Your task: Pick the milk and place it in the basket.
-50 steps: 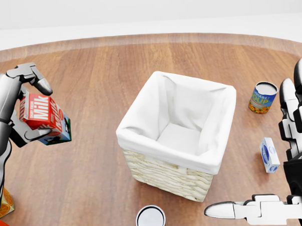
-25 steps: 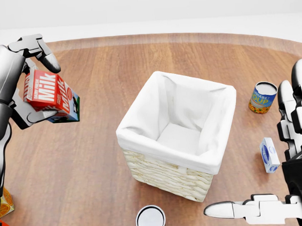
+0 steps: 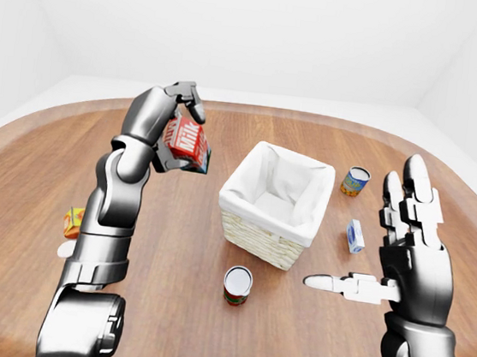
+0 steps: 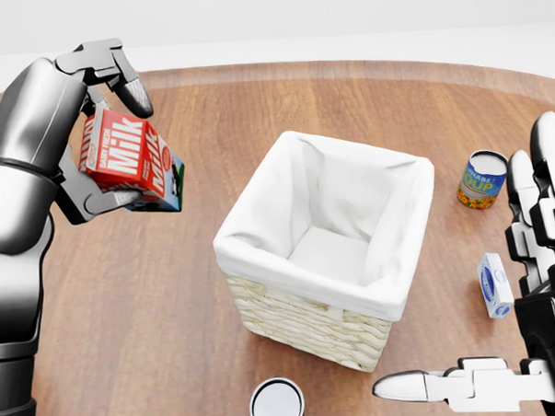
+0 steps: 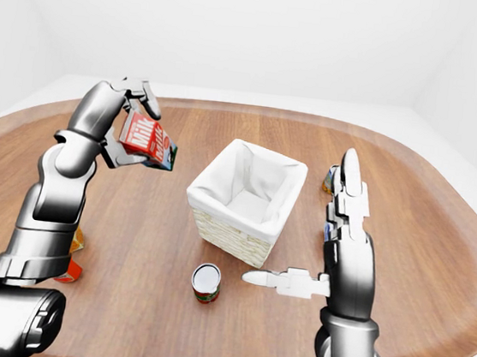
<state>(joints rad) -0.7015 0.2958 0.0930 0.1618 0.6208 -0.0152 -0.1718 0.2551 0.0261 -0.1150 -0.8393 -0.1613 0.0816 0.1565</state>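
My left hand [image 4: 104, 133] is shut on the red milk carton [image 4: 128, 159] and holds it tilted in the air, left of the basket in the head view. The wicker basket [image 4: 305, 322] with a white cloth liner stands in the middle of the wooden table and holds nothing that I can see. My right hand [image 4: 529, 280] is open and empty at the right edge of the head view, fingers up and thumb pointing left, below and right of the basket.
A soup can [image 4: 483, 180] and a small white-blue box [image 4: 495, 285] stand right of the basket. A tin can [image 4: 277, 404] stands below it. An orange box [image 3: 72, 222] lies at the left near my left arm.
My left hand has carried the milk carton up and to the right, closer to the basket. The right hand has barely moved.
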